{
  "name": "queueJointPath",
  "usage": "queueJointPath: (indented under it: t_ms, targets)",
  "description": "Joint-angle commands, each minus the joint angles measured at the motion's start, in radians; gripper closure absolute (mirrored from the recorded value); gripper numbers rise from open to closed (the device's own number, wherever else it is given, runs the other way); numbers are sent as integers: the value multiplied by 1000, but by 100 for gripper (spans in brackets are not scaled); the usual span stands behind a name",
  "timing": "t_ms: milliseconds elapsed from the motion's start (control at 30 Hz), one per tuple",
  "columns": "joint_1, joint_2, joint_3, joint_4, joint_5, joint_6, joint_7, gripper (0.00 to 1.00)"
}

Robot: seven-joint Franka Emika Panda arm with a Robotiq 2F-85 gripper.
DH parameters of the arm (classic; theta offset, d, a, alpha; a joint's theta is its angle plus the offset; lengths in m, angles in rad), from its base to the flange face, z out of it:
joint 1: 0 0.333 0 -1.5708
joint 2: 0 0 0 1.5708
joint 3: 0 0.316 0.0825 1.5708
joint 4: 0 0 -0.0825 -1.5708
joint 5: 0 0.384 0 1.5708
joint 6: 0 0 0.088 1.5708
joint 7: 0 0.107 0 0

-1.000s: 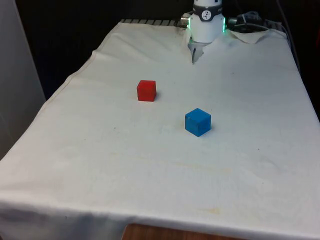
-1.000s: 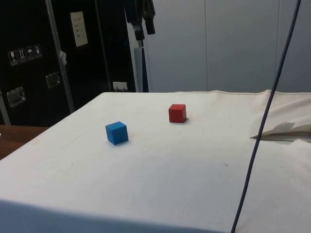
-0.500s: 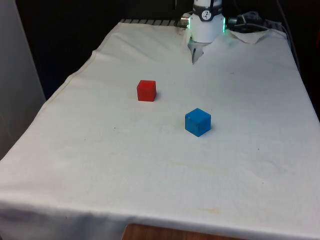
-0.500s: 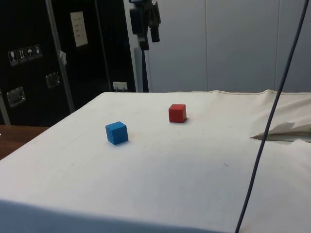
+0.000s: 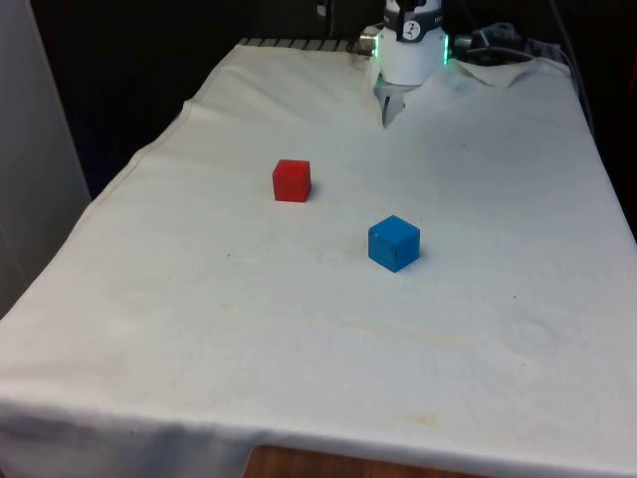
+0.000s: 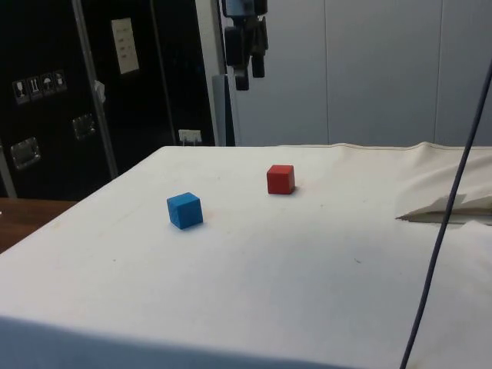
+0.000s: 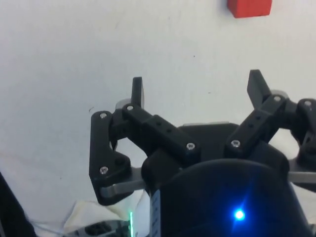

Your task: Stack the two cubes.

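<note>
While both cubes sit apart on the white cloth [image 5: 478, 329], nothing of the stacking is done. The gripper [image 6: 250, 73] hangs high above the table in the side view, empty, and the wrist view shows its two fingers [image 7: 137, 90] spread wide with only bare cloth between them.

The red cube [image 5: 292, 180] lies well below the gripper and a little ahead of it; in the wrist view the red cube [image 7: 249, 7] appears beyond the fingertips, outside the gap between them, so the hand is not yet lined up over it. The blue cube [image 5: 393, 243] lies further off from the gripper than the red one, resting flat on the cloth, turned at a slight angle to its neighbour. In the side view the two are clearly separate, the blue cube [image 6: 184, 210] nearer the camera and the red cube [image 6: 280, 179] behind it.

By my reading, the whole job remains: centre over one cube, descend, close on it, lift, carry it over the other and set it squarely on top. The red cube looks the likelier first pick, being the closer to the hand.
</note>
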Motion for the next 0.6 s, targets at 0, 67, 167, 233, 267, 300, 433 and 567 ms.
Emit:
queueJointPath:
  t_ms: [0,67,167,233,267,300,433,567]
  targets:
    - [-3,-9,-6,-16,-2,22,-11,0]
    - [-5,-11,-12,-26,-2,33,-23,0]
    - [-6,-12,-21,-37,1,38,-37,0]
    - [-5,-12,-25,-40,1,37,-42,0]
    - [-4,-12,-25,-39,1,36,-42,0]
    - [-3,-13,-24,-38,0,34,-42,0]
    - [-4,-18,-22,-47,-2,36,-47,0]
    - [-7,-17,-27,-56,-3,42,-70,0]
